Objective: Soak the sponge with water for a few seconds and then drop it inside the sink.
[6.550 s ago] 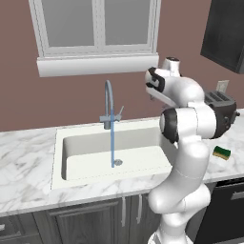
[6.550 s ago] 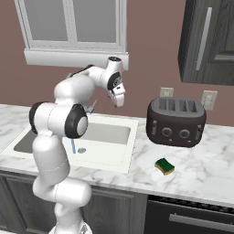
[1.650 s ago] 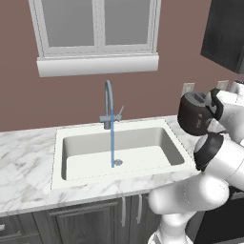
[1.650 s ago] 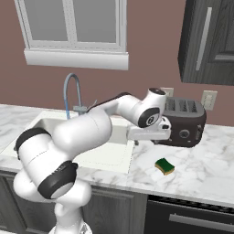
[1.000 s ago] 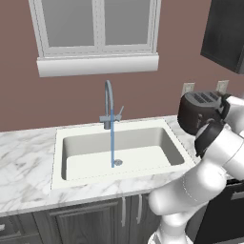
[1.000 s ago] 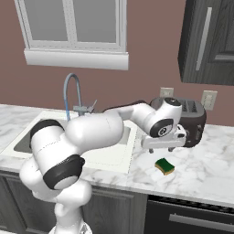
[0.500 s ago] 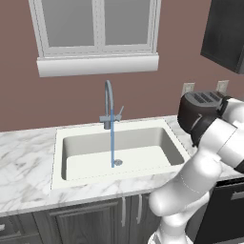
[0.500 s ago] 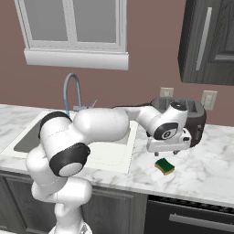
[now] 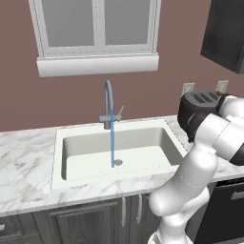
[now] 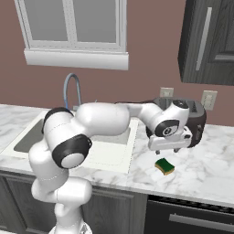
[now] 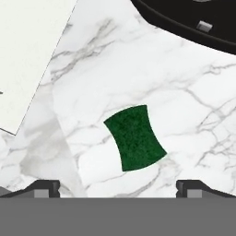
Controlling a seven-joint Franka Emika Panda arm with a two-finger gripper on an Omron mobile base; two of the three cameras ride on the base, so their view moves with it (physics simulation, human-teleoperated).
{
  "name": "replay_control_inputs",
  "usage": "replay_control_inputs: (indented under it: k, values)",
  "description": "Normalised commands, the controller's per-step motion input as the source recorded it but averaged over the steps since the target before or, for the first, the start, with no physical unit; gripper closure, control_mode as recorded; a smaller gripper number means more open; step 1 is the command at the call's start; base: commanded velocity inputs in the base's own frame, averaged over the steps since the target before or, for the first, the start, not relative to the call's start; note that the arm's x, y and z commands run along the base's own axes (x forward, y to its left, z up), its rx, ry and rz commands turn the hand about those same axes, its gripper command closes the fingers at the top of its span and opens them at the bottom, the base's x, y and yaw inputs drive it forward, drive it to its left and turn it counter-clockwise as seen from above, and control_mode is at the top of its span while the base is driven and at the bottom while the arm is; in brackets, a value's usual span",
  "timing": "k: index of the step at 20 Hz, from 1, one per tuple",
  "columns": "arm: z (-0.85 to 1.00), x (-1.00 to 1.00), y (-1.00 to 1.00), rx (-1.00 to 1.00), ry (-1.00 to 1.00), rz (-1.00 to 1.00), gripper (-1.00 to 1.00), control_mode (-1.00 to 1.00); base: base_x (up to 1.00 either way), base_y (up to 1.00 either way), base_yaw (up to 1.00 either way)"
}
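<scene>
Hand view: small green-topped yellow sponge [image 11: 135,137] lies untouched on white marble counter [image 11: 184,92], below my wide-open, empty end effector [image 11: 118,186]. Grasp, soak under blue water stream [image 9: 112,138], drop in off-white sink [image 9: 59,152] all remain.

The sponge [image 10: 164,166] sits flat on the marble counter, green scrub side up, its yellow body showing along the edge; from the hand view it [image 11: 135,137] reads as a dark green, slightly pinched rectangle, turned at an angle. It lies to the right of the sink [image 9: 63,167], apart from its rim. The sink is a big off-white basin with rounded corners. The water [image 9: 112,143] falls in a thin blue stream, straight down beside the drain.
</scene>
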Motion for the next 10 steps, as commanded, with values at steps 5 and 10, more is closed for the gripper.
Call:
replay_control_inputs:
  k: [5,10]
  values:
    - [-0.08,0.06,0.00,-0.03,-0.03,0.04,-1.00,-1.00,0.00,0.00,0.00]
    - [-0.23,0.02,0.00,0.00,-0.05,0.03,-1.00,-1.00,0.00,0.00,0.00]
